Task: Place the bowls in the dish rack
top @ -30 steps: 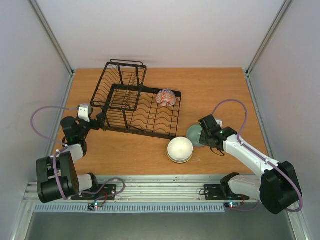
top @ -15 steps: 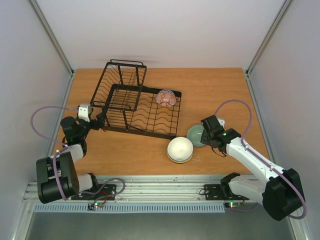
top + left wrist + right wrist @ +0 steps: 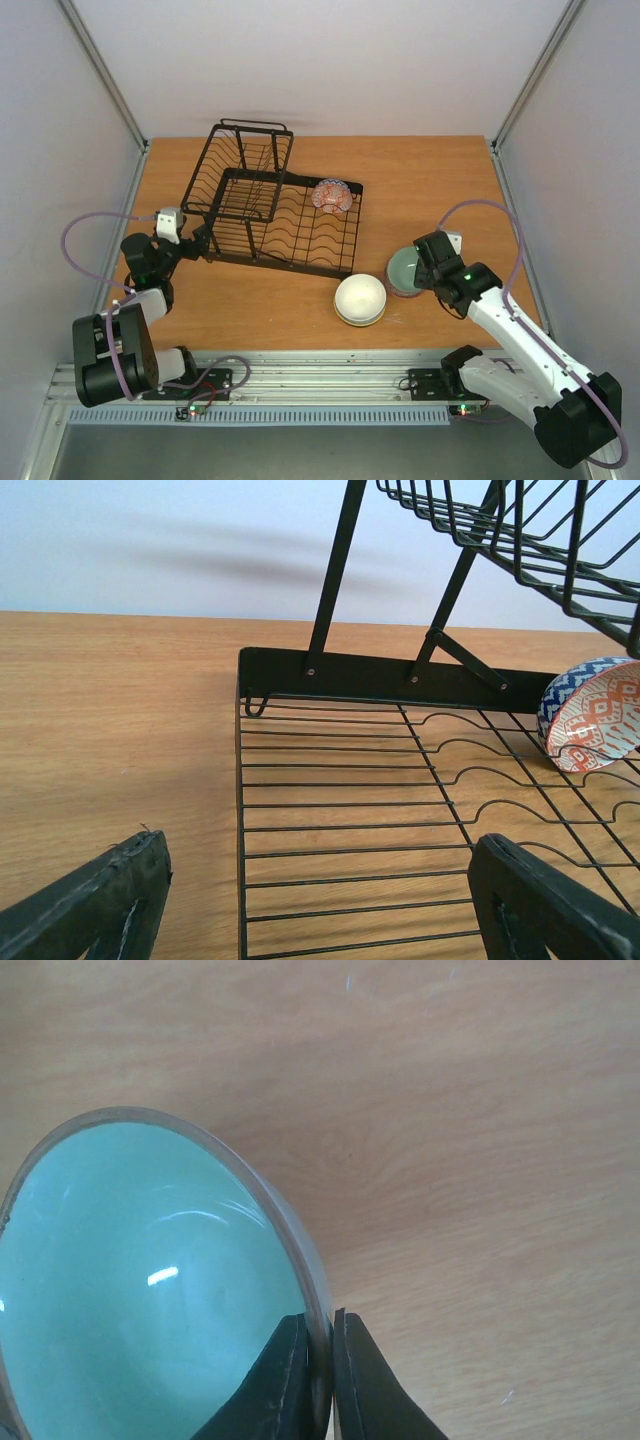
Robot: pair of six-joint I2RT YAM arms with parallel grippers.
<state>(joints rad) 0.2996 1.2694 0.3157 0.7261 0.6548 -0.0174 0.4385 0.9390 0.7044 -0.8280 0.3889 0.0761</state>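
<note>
Pinching the rim of the plain sage-green round ceramic bowl (image 3: 150, 1280), the right claw (image 3: 320, 1325) is closed on it, near the cream-white ceramic bowl (image 3: 360, 298) on the wooden tabletop (image 3: 440, 180). The left claw (image 3: 320, 890) gapes wide and empty at the black wire dish rack (image 3: 340, 810), where a red-patterned ceramic bowl (image 3: 331, 194) stands on edge.

Bright, even light — soft shadows, sharp pics

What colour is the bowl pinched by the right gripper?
The bowl is plain pale green, glossy inside; the right wrist view shows it best.
</note>
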